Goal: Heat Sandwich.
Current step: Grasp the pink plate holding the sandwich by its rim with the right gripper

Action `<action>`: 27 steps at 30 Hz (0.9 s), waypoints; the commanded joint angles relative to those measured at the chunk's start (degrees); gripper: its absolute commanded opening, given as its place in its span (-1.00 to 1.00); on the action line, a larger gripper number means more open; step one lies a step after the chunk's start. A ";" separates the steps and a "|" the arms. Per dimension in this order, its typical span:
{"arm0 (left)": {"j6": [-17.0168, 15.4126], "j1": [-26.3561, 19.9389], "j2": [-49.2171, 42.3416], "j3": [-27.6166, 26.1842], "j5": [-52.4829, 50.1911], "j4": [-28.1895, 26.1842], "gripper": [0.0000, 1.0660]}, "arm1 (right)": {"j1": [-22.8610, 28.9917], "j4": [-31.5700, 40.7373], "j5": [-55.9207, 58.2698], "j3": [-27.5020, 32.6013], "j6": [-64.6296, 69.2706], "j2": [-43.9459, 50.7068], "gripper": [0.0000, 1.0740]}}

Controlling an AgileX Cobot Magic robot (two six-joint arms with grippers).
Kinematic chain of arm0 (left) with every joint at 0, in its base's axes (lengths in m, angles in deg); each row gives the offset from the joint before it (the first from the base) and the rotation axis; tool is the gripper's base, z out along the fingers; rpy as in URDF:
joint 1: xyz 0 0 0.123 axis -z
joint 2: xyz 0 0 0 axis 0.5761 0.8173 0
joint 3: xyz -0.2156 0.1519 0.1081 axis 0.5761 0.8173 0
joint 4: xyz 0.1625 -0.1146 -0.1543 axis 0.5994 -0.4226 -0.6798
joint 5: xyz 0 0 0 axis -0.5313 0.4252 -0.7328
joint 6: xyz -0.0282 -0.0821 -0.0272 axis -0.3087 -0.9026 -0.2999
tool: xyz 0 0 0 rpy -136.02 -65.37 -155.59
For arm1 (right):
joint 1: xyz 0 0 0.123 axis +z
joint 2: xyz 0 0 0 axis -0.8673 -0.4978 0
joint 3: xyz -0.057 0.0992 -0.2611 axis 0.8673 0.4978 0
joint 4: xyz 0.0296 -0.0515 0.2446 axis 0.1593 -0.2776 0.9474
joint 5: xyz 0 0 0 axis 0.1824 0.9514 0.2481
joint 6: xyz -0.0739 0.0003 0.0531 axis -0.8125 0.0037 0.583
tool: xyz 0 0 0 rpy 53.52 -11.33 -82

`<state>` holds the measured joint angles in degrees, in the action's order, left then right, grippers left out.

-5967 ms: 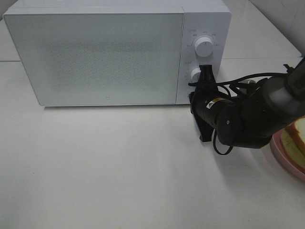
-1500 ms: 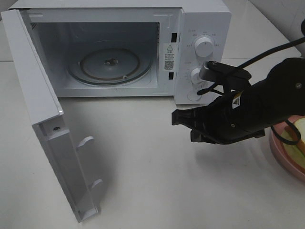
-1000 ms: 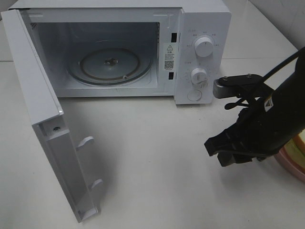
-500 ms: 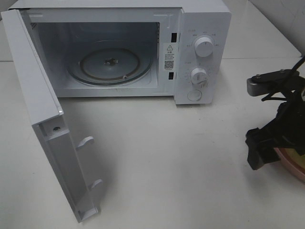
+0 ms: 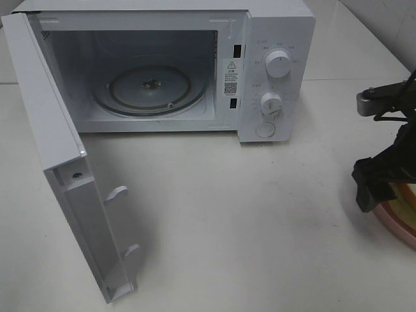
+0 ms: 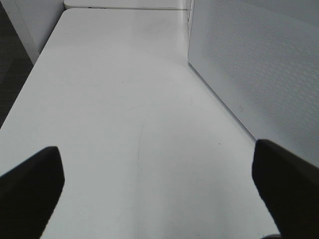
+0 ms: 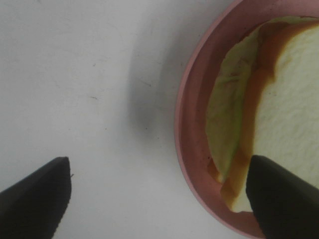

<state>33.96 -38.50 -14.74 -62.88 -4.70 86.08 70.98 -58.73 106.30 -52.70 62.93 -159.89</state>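
The sandwich [image 7: 279,99], white bread with a tan crust and pale green filling, lies on a pink plate [image 7: 187,129] at the table's right edge [image 5: 398,220]. A sliver of the sandwich [image 5: 409,194] shows behind my right gripper [image 5: 372,188]. In the right wrist view that gripper [image 7: 159,199] is open, one fingertip over the bare table and the other over the sandwich, holding nothing. The microwave [image 5: 279,39] stands at the back with its door [image 5: 71,188] swung open to the left and a glass turntable [image 5: 151,88] inside. My left gripper [image 6: 159,189] is open over bare table.
The microwave's two dials [image 5: 278,64] and round button [image 5: 264,130] face front. The open door juts toward the table's front left. In the left wrist view the door's dotted outer face [image 6: 259,64] stands beside the gripper.
My right arm has swung from in front of the microwave's controls to the right, over the plate, and its jaws have widened. Six seconds ago the microwave door was closed.
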 commanded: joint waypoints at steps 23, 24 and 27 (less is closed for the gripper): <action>-0.11 0.34 -1.49 0.00 -0.63 -0.23 0.83 | -2.12 -0.57 -10.54 -0.11 -0.46 -14.38 0.64; -0.11 0.34 -1.49 0.00 -0.63 -0.23 0.83 | -2.12 -0.57 -11.12 -0.11 -0.46 -14.84 0.63; -0.11 0.34 -1.49 0.00 -0.63 -0.23 0.83 | -2.12 -0.69 -11.92 -0.11 -0.46 -16.21 0.63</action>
<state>33.96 -38.50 -14.74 -62.88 -4.70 86.08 69.14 -58.90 94.90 -52.76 62.93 -175.36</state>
